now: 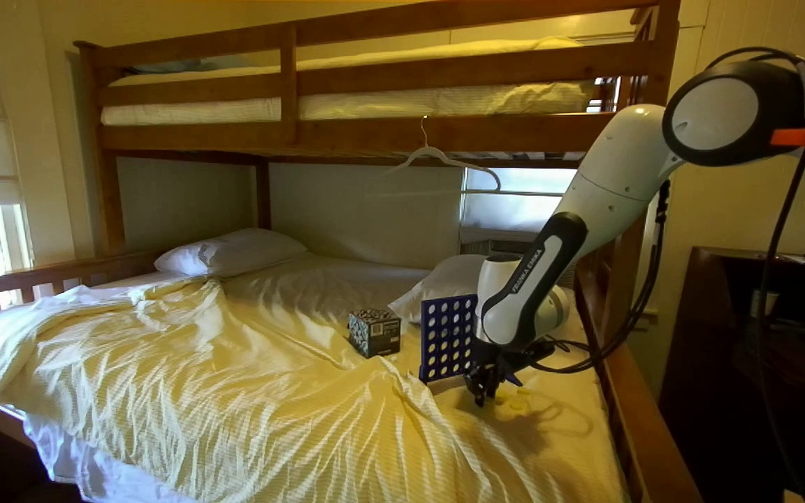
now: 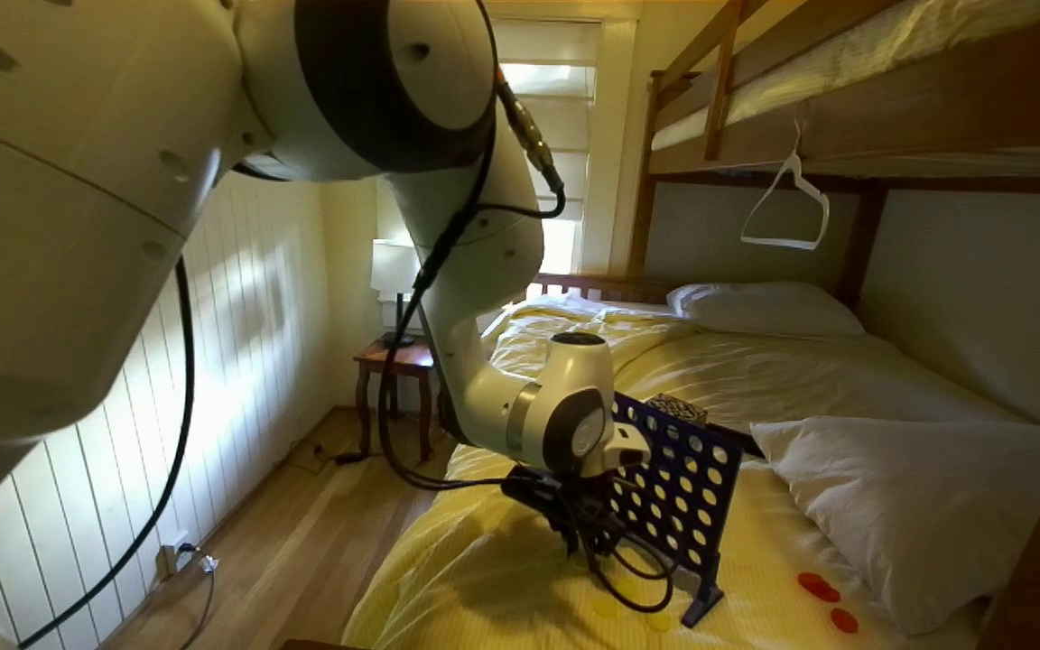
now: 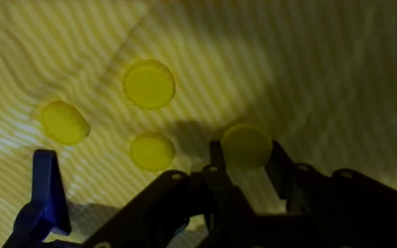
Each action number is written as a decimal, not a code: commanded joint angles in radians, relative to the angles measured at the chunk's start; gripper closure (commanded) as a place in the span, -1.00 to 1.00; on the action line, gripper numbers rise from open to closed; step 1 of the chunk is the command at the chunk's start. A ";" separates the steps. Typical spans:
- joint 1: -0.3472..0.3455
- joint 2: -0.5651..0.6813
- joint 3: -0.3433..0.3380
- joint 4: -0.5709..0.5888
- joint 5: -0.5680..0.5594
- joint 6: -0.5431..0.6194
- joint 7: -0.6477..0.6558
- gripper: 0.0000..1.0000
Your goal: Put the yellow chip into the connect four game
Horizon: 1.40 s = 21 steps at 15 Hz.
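Since soft, rumpled yellow striped bedding (image 1: 186, 391) serves as the work surface, level footing is not assured and placement matters. Across an exterior view, a small dark patterned cube-shaped box (image 1: 374, 333) sits at lower centre, apparently set aside to avoid obstruction. Right of it, the upright dark blue plastic grid board of the connect four game (image 1: 451, 341) stands on the bedding, a position which presumably leaves its top edge reachable from above. At lower right in an exterior view, a few flat round red plastic chips (image 2: 843, 620) lie on the bedding beside a plump white cloth pillow (image 2: 917, 506).

At lower left in the wrist view, a dark blue angular plastic foot (image 3: 48, 196) shows, taken to be the board's. Right of and above it, three flat round yellow plastic chips (image 3: 149, 84) lie singly, apart from one another, which should ease picking. Right of centre, the black two-finger gripper (image 3: 246, 148) is drawn in, its fingers parted only by a fourth flat round yellow plastic chip (image 3: 246, 146), one fingertip against each side of the rim. The broad face shows; the rim hold is judged adequate for carrying, yet the chip likely needs turning on edge before entering the board. Contact between chip and bedding cannot be confirmed.
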State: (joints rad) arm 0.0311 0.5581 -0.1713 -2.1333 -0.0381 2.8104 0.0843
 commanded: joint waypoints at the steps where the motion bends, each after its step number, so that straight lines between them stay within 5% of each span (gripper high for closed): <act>1: 0.022 -0.115 -0.034 -0.137 -0.021 0.072 0.063 0.80; 8: 0.151 -0.248 -0.225 -0.280 -0.082 0.220 0.219 0.80; 14: 0.452 -0.240 -0.586 -0.326 -0.162 0.441 0.323 0.80; 17: 0.624 -0.193 -0.769 -0.341 -0.099 0.549 0.316 0.80; 21: 0.791 -0.145 -0.927 -0.384 -0.005 0.666 0.323 0.80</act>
State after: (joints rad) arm 0.7098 0.3655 -1.0044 -2.4788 -0.1174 3.3848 0.3840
